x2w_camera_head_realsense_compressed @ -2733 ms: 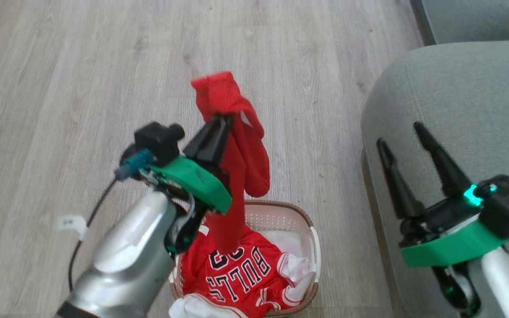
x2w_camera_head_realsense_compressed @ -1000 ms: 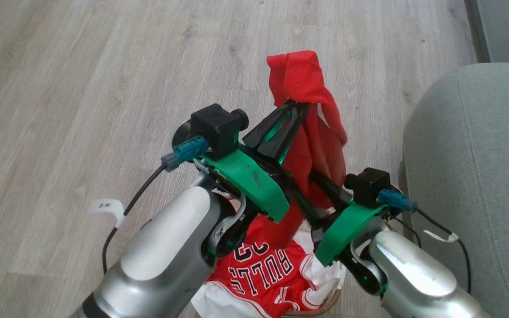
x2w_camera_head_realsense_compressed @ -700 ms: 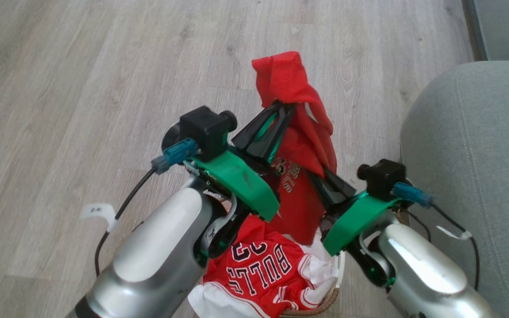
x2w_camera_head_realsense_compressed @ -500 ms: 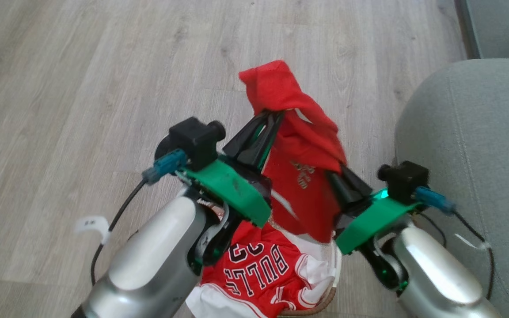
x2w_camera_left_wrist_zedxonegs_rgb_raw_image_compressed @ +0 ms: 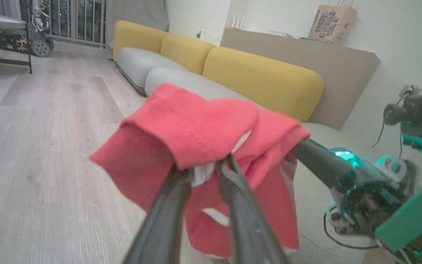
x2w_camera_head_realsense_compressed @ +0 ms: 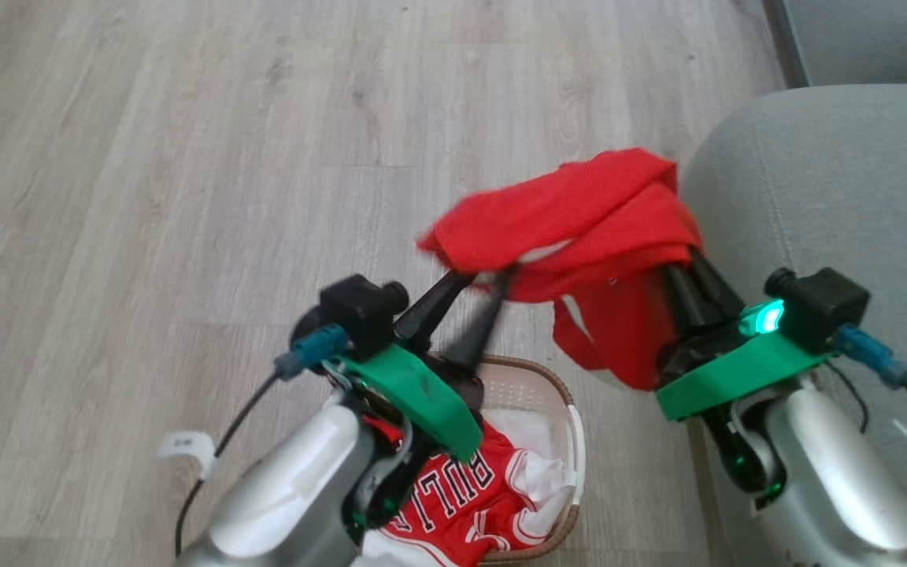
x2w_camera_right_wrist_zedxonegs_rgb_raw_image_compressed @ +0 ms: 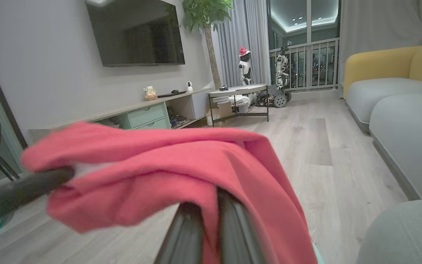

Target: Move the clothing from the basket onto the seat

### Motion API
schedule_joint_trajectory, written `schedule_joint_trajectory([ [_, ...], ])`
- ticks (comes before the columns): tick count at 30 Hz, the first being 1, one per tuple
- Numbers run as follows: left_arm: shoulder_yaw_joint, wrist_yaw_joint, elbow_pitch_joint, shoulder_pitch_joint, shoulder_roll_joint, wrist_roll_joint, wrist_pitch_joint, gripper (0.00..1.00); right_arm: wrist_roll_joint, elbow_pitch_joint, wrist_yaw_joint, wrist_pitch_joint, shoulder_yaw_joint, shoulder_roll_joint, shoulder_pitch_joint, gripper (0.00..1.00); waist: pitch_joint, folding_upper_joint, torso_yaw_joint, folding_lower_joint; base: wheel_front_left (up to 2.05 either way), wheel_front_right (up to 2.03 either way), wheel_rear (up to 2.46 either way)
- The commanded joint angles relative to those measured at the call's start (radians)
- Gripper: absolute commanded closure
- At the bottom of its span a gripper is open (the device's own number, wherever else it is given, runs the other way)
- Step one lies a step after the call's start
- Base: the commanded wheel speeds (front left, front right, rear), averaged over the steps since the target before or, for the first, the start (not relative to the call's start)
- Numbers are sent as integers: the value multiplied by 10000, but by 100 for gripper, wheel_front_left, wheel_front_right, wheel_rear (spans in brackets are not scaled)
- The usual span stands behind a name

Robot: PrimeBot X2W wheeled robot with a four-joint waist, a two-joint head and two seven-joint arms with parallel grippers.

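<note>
L gripper (x2w_camera_head_realsense_compressed: 487, 279) is letting go & R gripper (x2w_camera_head_realsense_compressed: 694, 287) fingers pinch the red garment (x2w_camera_head_realsense_compressed: 579, 213) (R tips hidden, so prob.); we should carry it right, onto the seat (x2w_camera_head_realsense_compressed: 839, 181).

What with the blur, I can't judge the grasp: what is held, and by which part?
The red fabric garment with white trim: left hand is letting go of its white-trimmed edge, right hand pinches its opposite end.

Right of centre you see the red garment (x2w_camera_head_realsense_compressed: 571, 220), a matt, finely textured cloth. Below it, the basket (x2w_camera_head_realsense_compressed: 528, 387) is perforated white plastic with a brown woven-look rim. The floor (x2w_camera_head_realsense_compressed: 146, 157) is pale, matt wood-grain.
</note>
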Motion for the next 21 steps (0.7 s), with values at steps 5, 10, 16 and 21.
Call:
schedule_joint_trajectory([
  [5, -4, -168, 38, -202, -167, -124, 0, 0, -223, -824, -2, -67, -362, -297, -32, 100, -8, -1, -480, 0, 0, 0, 0],
  [10, -173, -290, 232, -210, -192, -75, -93, 0, -281, -1149, -2, -67, -638, -626, 91, 100, 17, -1, -1046, 0, 0, 0, 0],
  [16, -339, -348, 477, -304, -189, 83, -216, 0, -186, -1430, -2, -67, -935, -1038, 311, 100, 102, -1, -1932, 0, 0, 0, 0],
  [21, -417, -381, 744, -409, -265, 137, -341, 0, -111, -1696, -2, -67, -1287, -1293, 387, 100, 239, -1, -2703, 0, 0, 0, 0],
])
